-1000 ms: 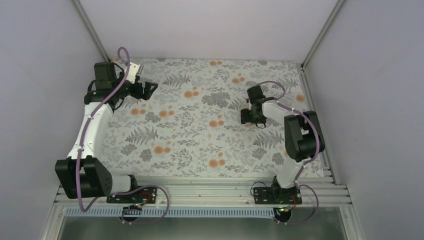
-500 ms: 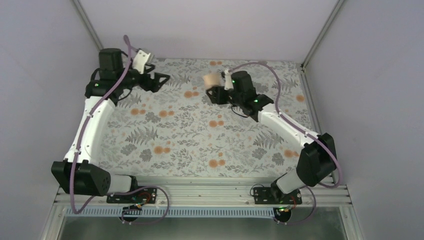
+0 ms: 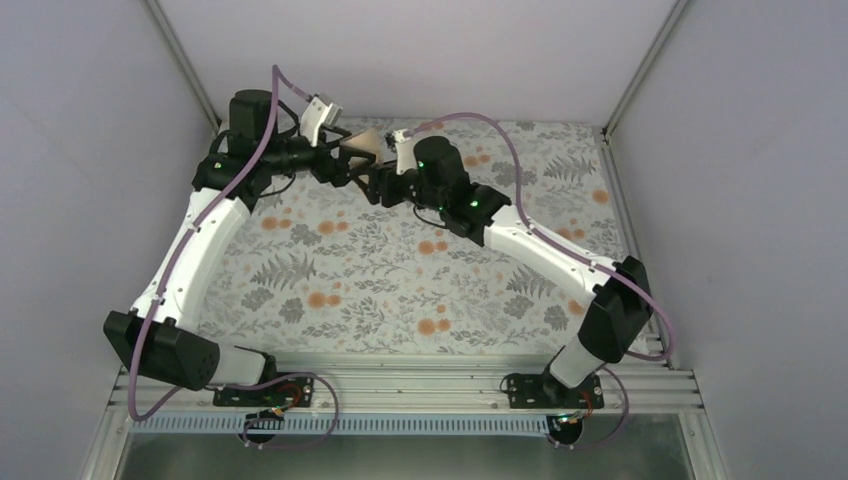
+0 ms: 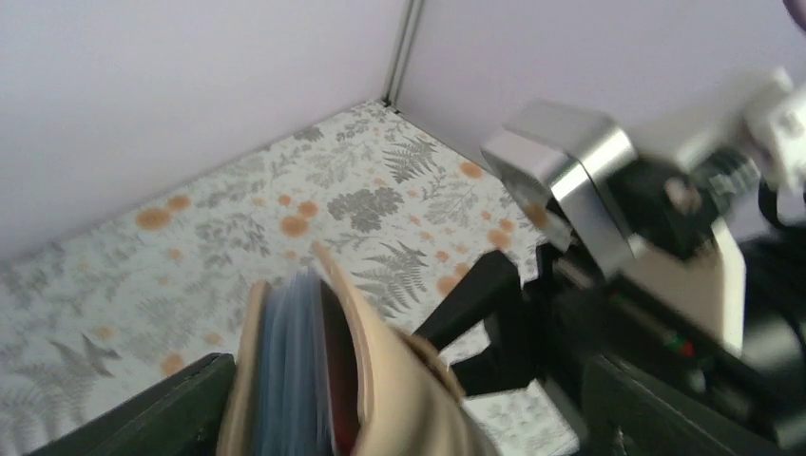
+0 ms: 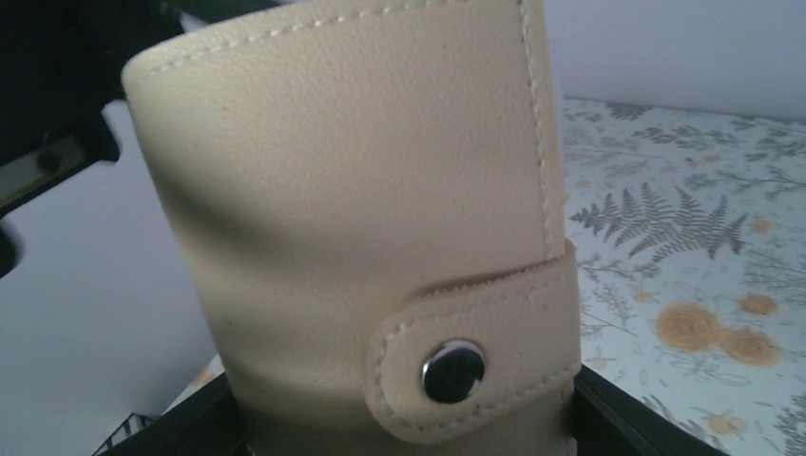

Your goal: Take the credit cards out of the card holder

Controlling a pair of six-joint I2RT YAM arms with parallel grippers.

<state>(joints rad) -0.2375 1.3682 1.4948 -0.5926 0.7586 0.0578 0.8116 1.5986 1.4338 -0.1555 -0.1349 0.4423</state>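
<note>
The card holder (image 3: pixel 362 147) is tan, with a strap and metal snap (image 5: pixel 453 370), and hangs in the air over the back of the table. My right gripper (image 3: pixel 384 182) is shut on its lower part, a finger on either side (image 5: pixel 399 429). In the left wrist view the card holder (image 4: pixel 399 380) gapes at the top, showing a pale blue-grey lining (image 4: pixel 290 370) and the red edge of the credit cards (image 4: pixel 339 380). My left gripper (image 3: pixel 347 166) is open, its fingers wide on both sides of the holder's upper end (image 4: pixel 404 423). The holder lies close to the left finger (image 4: pixel 143 413).
A floral cloth (image 3: pixel 400 270) covers the table. Pale enclosure walls stand at the back and sides, with metal posts (image 3: pixel 640 70) in the corners. An aluminium rail (image 3: pixel 400 385) with both arm bases runs along the near edge.
My right arm lifted the card holder off the table's right side and swung it to the back centre. My left gripper moved right to meet it, and now straddles the holder.
</note>
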